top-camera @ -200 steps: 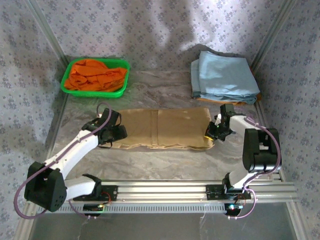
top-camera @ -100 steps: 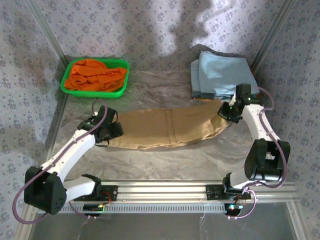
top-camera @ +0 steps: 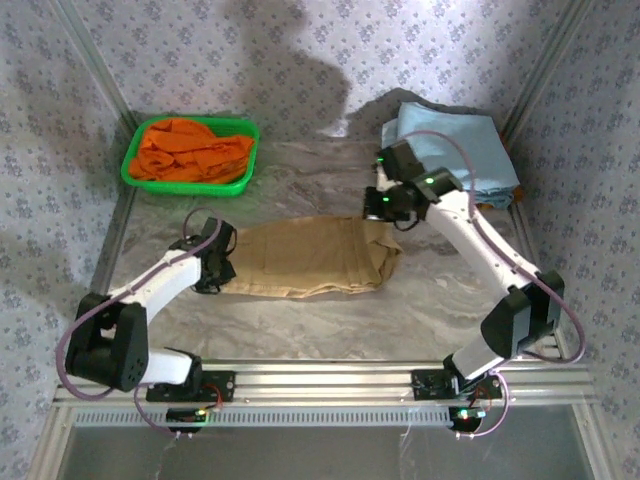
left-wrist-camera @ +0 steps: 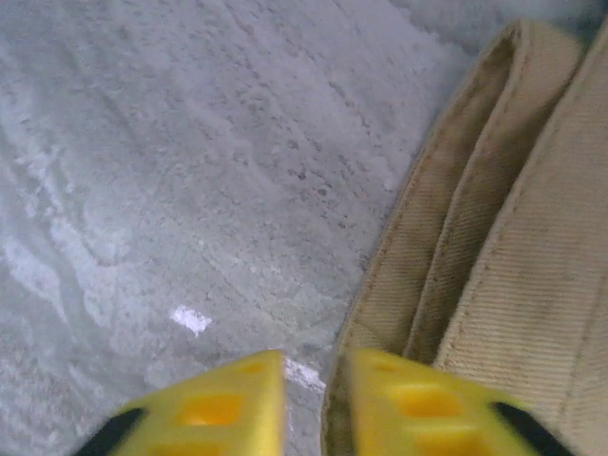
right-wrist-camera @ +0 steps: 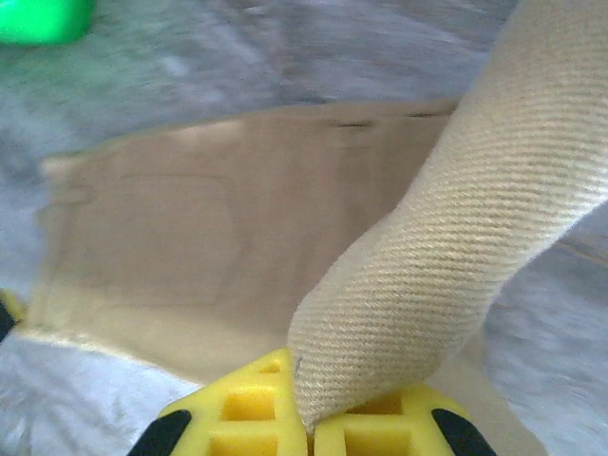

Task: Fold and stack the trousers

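Grey desk (top-camera: 440, 290), limp thin trousers (top-camera: 300, 260): my right fingers (right-wrist-camera: 249, 407) clench the lifted end, a sound hold; left fingers (left-wrist-camera: 214, 410), I cannot tell.

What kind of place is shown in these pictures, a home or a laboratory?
Probably a robot test cell, not a home: two white arms bolted to a silver aluminium rail, flower-patterned cloth walls around a grey marbled table, and tan cloth trousers on it.

Grey marbled table (top-camera: 300, 325) with tan trousers (top-camera: 300, 258), green tray (top-camera: 185, 188), light blue garments (top-camera: 450, 150).
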`<act>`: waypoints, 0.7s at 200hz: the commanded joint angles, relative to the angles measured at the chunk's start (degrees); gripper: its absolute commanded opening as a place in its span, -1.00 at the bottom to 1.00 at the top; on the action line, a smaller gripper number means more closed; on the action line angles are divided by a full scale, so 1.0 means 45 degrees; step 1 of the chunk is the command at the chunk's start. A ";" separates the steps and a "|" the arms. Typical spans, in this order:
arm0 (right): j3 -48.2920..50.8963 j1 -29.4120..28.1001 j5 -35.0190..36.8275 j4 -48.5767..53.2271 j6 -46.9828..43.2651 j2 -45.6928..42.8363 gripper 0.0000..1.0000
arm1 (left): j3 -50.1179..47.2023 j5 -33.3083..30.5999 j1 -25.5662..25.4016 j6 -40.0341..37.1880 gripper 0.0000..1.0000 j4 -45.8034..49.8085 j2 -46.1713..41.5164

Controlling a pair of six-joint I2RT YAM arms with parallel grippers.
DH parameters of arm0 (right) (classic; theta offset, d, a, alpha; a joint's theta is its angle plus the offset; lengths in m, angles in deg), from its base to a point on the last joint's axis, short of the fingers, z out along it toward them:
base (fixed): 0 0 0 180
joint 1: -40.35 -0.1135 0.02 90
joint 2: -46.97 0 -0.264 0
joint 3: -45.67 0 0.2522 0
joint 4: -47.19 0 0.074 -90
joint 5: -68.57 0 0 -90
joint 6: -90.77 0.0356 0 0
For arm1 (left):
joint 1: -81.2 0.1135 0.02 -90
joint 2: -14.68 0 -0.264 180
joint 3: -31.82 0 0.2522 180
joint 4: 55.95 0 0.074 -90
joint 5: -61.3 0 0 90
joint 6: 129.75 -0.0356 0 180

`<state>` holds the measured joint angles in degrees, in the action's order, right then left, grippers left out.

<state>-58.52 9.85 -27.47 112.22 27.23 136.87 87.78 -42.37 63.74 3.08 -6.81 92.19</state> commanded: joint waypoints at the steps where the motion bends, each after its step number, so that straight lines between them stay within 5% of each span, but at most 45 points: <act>1: -0.1460 -0.1633 0.0720 0.0366 0.0872 0.1166 -1.00 | -0.0540 0.0520 0.0072 0.0219 -0.74 -0.0902 0.0201; 42: -0.3830 -0.3902 0.1068 0.0032 0.1897 0.3807 -1.00 | -0.1452 0.1451 0.0070 0.0176 -1.00 -0.2153 0.0438; 70: -0.5458 -0.4752 0.0758 -0.0347 0.2649 0.5492 -1.00 | -0.1759 0.2066 0.0075 -0.0209 -1.00 -0.2892 0.0638; 140: -0.7020 -0.5527 0.0371 -0.1336 0.3947 0.7260 -1.00 | -0.2079 0.2953 0.0067 -0.0391 -1.00 -0.3321 0.0282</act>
<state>-86.80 -14.72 -24.61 110.23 41.17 168.74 80.85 -35.47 64.38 1.66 -19.09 93.05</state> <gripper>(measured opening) 0.072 0.062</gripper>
